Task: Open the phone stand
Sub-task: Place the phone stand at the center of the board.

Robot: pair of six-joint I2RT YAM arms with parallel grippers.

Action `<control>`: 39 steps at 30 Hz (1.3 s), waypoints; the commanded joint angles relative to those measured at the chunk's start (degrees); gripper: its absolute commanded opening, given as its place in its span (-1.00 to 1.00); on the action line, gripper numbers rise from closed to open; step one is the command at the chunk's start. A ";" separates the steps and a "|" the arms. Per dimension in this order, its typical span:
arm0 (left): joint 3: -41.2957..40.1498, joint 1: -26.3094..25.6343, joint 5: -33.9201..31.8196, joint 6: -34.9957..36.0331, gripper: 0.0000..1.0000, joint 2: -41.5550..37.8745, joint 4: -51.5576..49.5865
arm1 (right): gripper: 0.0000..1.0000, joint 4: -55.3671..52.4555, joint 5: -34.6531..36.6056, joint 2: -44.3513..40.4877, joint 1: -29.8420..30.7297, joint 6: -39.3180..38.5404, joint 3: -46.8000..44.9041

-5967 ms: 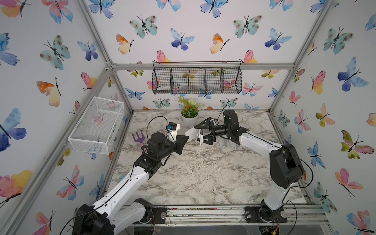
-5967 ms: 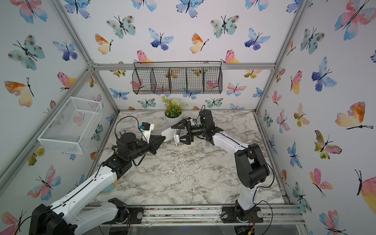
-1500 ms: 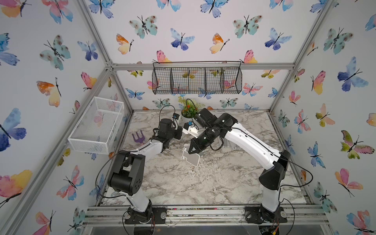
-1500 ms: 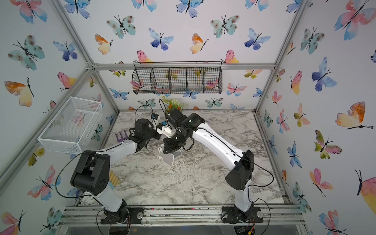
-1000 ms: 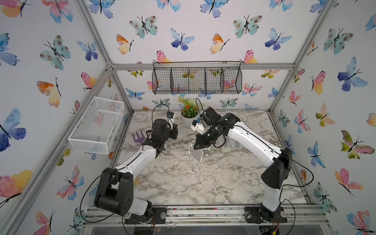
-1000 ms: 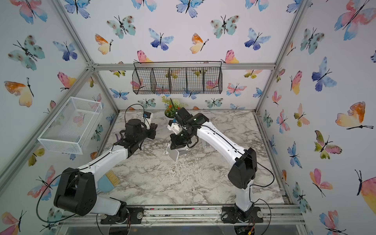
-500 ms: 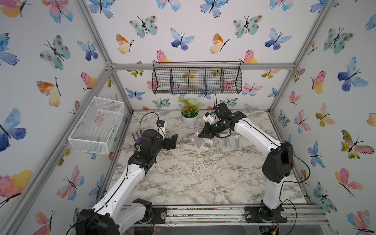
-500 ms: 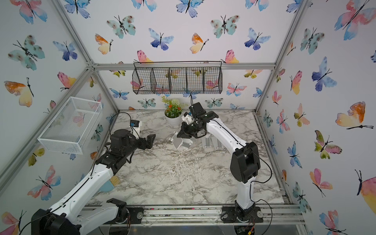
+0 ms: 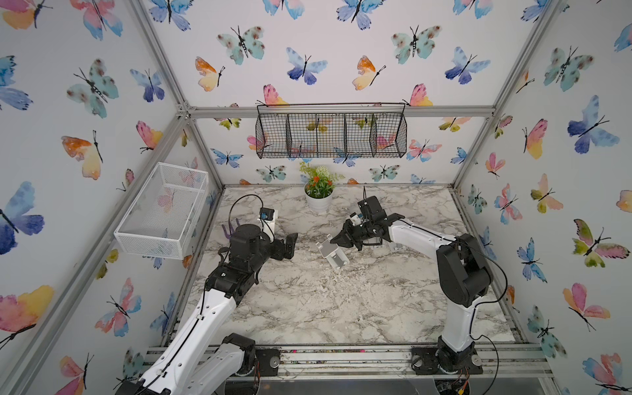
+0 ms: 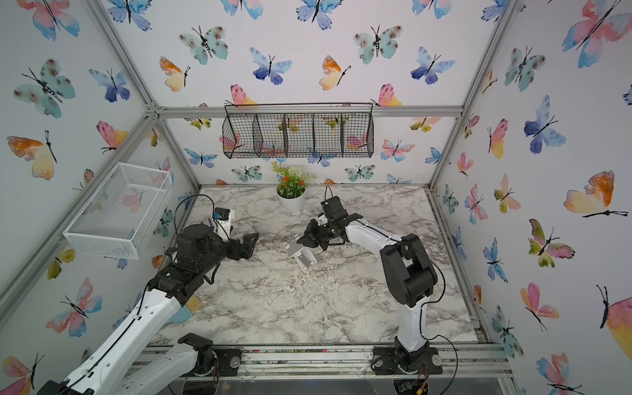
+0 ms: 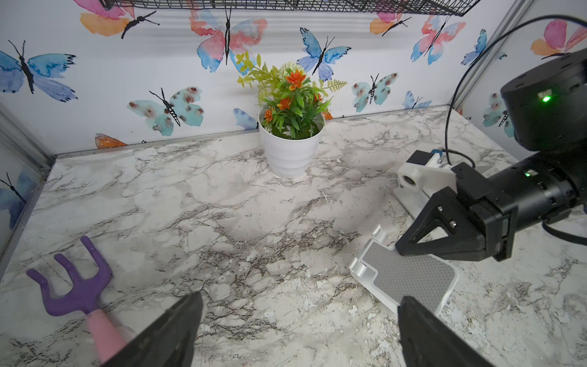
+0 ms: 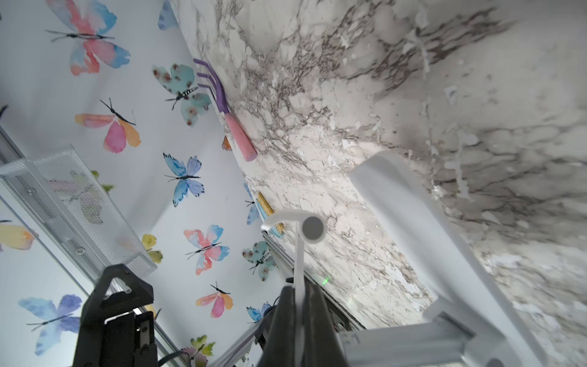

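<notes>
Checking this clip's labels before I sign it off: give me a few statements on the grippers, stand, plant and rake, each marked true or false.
1. The right gripper is shut on the phone stand's thin plate. True.
2. The left gripper grips the stand too. False: it is open, empty and apart from it.
3. The potted plant stands upright near the back wall. True.
4. The purple rake leans against the plant. False: it lies flat on the table, well apart.
</notes>
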 commanded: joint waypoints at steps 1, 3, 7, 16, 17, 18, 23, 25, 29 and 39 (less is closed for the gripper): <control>1.04 -0.40 0.95 -0.45 0.97 -1.52 -2.38 | -0.99 15.43 -0.36 -3.10 -0.65 12.61 -2.90; 1.21 -0.43 1.02 -0.30 0.97 -1.80 -2.87 | -0.98 16.94 -0.18 -1.72 -0.80 14.60 -2.30; 1.36 -0.55 1.04 -0.11 0.97 -2.44 -3.70 | -0.99 20.15 -0.50 1.83 -0.91 17.95 -0.07; 1.57 -0.57 0.70 0.61 0.97 -3.41 -4.60 | -0.99 22.17 -2.40 10.79 -0.95 23.09 7.67; 1.48 -0.53 0.61 0.64 0.97 -3.44 -4.58 | -0.99 21.98 -2.61 11.78 -1.00 23.22 8.67; 1.41 -0.58 0.60 0.77 0.97 -3.53 -4.54 | -0.99 21.91 -2.71 12.39 -0.99 23.35 9.47; 1.13 -0.53 0.52 0.87 0.97 -3.89 -4.65 | -0.97 21.53 -3.75 15.46 -1.00 24.55 11.68; 1.04 -0.57 0.52 0.87 0.97 -4.00 -4.69 | -0.93 21.54 -4.11 16.51 -1.00 24.83 12.15; 1.04 -0.57 0.43 1.13 0.97 -4.03 -4.62 | -0.84 20.91 -4.57 17.94 -1.00 24.94 12.90; 1.48 -0.60 0.38 1.46 0.97 -4.40 -4.58 | -0.42 14.48 -4.69 20.02 -1.00 20.88 16.95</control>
